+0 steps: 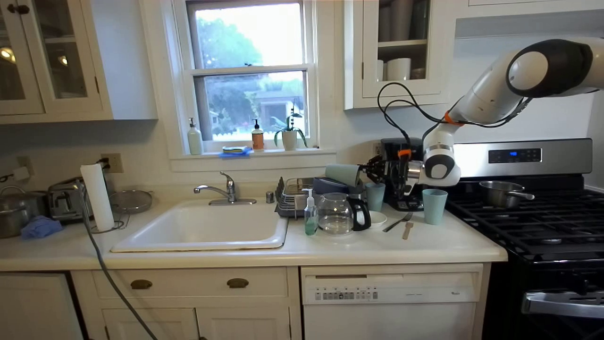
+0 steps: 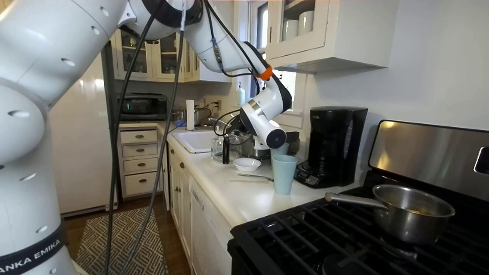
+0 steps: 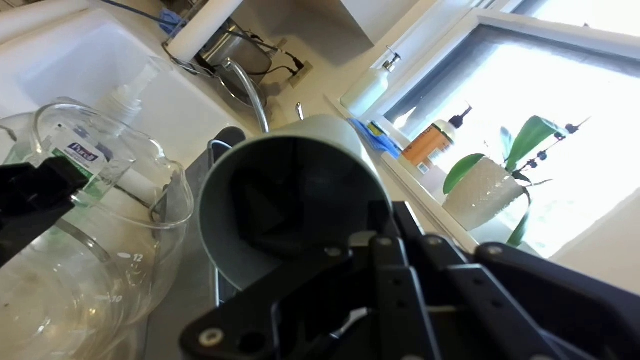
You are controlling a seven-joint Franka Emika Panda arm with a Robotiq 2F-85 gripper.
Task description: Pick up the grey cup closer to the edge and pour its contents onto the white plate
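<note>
A pale grey-blue cup [image 1: 343, 174] lies on its side in the air or on the dish rack's contents; I cannot tell which. My gripper [image 1: 365, 168] is shut on its rim wall. In the wrist view one finger of the gripper [image 3: 390, 216] is inside the cup [image 3: 320, 185] and one outside, and the mouth faces the camera. Its dark inside shows no clear contents. The arm hides it in an exterior view. Two similar cups stand upright on the counter, a near one [image 1: 434, 207] and a far one [image 1: 375, 197]. A white shallow dish [image 2: 246, 164] sits on the counter.
A glass carafe [image 1: 335, 215] and sanitizer bottle [image 1: 310, 217] stand before the dish rack [image 1: 293, 203]. A black coffee maker [image 2: 336, 141] stands by the wall. A fork [image 1: 398, 222] and wooden utensil [image 1: 407, 231] lie on the counter. A pot [image 2: 412, 214] sits on the stove.
</note>
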